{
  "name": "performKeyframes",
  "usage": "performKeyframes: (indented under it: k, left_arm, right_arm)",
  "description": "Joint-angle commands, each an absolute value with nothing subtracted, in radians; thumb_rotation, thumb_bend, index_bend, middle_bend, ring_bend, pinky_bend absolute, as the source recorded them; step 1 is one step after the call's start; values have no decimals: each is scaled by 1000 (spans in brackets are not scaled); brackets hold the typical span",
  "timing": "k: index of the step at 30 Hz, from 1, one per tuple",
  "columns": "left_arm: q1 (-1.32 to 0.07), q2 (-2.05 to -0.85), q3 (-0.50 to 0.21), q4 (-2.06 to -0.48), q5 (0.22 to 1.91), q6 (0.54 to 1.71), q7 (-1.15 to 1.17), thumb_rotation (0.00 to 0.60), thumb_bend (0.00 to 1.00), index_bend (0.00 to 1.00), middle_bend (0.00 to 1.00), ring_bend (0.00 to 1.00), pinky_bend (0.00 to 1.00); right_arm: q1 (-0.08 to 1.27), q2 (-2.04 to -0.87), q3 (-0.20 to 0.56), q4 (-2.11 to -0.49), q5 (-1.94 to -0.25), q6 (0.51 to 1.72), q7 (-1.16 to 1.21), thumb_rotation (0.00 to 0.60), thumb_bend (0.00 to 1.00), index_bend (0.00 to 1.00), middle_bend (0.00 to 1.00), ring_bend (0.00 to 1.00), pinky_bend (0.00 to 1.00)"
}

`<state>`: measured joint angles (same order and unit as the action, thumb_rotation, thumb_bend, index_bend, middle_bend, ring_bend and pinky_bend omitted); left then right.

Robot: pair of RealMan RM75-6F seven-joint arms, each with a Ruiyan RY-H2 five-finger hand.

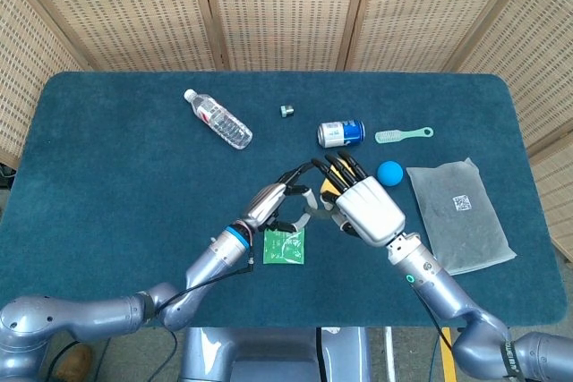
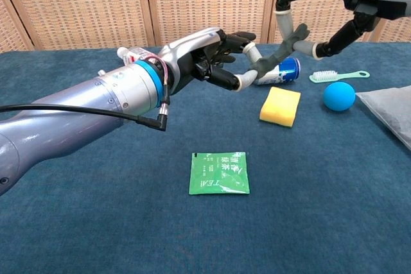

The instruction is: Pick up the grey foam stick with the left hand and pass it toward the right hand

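Left hand (image 2: 205, 62) is seen pinching the near end of the foam stick (image 2: 275, 56) between thumb and fingertips, well above the table (image 2: 96, 222). The stick is held aloft, tilted up toward the right hand (image 2: 321, 4), whose fingers are spread around its far end; a thumb tip and a fingertip appear to touch it, but a closed grip cannot be confirmed.

A drop is judged the main risk: the stick is held only at its very end, so it could be levered out if pushed sideways by the right hand. If the left pinch were released before the right fingers are closed, the stick would likely fall near the sponge (image 2: 280, 106) or tea packet (image 2: 219, 172). Soft foam could also bend and slip from a shallow hold.
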<state>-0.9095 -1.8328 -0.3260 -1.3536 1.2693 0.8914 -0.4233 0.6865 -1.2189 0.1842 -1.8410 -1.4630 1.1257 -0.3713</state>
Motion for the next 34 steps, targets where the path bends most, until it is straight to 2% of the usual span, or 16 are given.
performKeyframes:
  k: [1, 9, 19, 34]
  left_arm:
    - [-907, -1832, -326, -1346, 1266, 892, -429, 600, 475, 808, 0, 0, 0]
    - [-895, -1820, -325, -1324, 1261, 893, -449, 600, 476, 810, 0, 0, 0]
    - [-871, -1790, -322, -1287, 1254, 895, -482, 600, 476, 812, 0, 0, 0]
    - [-756, -1635, -297, -1163, 1259, 917, -617, 600, 481, 814, 0, 0, 0]
  right_arm:
    - [685, -1229, 165, -1797, -1542, 1164, -430, 600, 833, 919, 144, 0, 0]
    - [680, -1242, 153, -1710, -1655, 1224, -497, 600, 834, 933, 154, 0, 0]
    - [669, -1243, 158, -1662, -1688, 1258, -519, 600, 833, 934, 155, 0, 0]
    - [617, -1197, 160, -1585, -1685, 1318, -479, 600, 829, 935, 156, 0, 0]
